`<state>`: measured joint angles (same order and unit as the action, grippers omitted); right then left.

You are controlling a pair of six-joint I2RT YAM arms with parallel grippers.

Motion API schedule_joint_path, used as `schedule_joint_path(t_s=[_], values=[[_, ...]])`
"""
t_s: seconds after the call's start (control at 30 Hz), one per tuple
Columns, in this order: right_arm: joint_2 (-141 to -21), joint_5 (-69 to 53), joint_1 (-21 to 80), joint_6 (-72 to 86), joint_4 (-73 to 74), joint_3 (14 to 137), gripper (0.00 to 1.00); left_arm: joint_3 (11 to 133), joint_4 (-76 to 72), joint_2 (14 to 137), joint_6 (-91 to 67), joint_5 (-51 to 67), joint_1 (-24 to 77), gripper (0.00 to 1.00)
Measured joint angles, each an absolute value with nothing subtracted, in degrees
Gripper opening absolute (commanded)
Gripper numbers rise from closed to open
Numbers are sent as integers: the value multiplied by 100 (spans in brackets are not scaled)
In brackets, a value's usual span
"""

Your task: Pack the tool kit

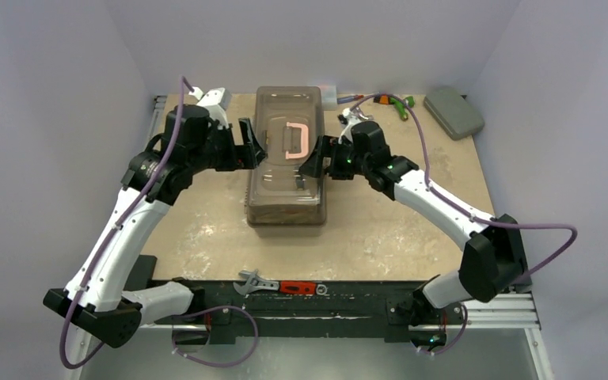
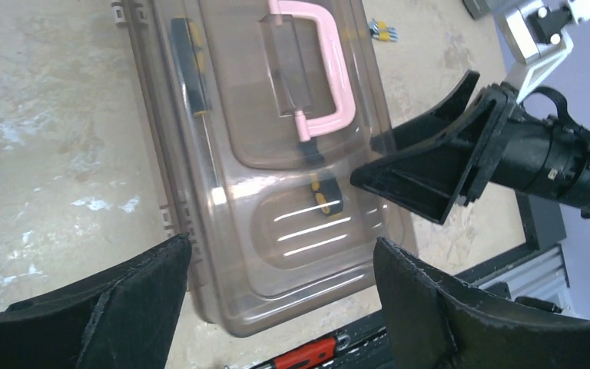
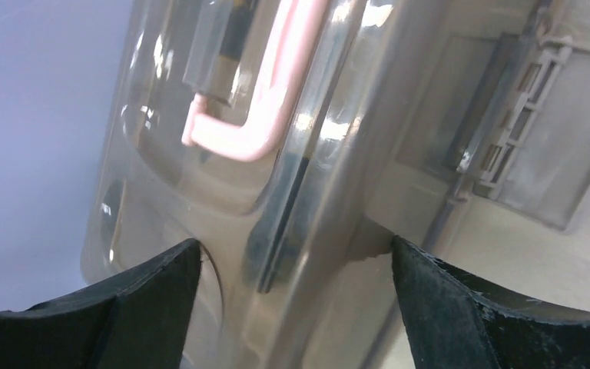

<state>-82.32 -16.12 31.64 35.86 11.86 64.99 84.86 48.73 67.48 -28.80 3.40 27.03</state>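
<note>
The large tan toolbox (image 1: 288, 186) lies closed in the middle of the table, with its pale pink handle (image 1: 295, 141) flat on the lid. My left gripper (image 1: 253, 145) is open and empty at the box's left side. My right gripper (image 1: 313, 158) is open and empty at its right side. In the left wrist view the toolbox (image 2: 230, 231) shows black-and-yellow tools (image 2: 188, 65) through the lid, with my left gripper (image 2: 280, 250) wide apart above it and the right gripper (image 2: 430, 173) beyond. In the right wrist view my right gripper (image 3: 296, 250) straddles the toolbox's (image 3: 330, 154) lid edge.
A wrench with a red handle (image 1: 281, 285) lies on the black rail at the near edge. A flat grey-green case (image 1: 453, 111) sits at the back right. Green and orange tools (image 1: 392, 103) and a small clear box (image 1: 330, 96) lie to the right of the toolbox's back end.
</note>
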Motion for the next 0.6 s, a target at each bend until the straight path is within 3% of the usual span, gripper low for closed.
schedule_joint_path(t_s=[0.33,0.6], values=[[-8921,-1466,4119,3905,908,7000,89,8643,5205,7220,-2685,377,1800,86],[-7926,-1439,2797,3892,827,6383,85,9253,5769,8178,-2169,320,1538,86]])
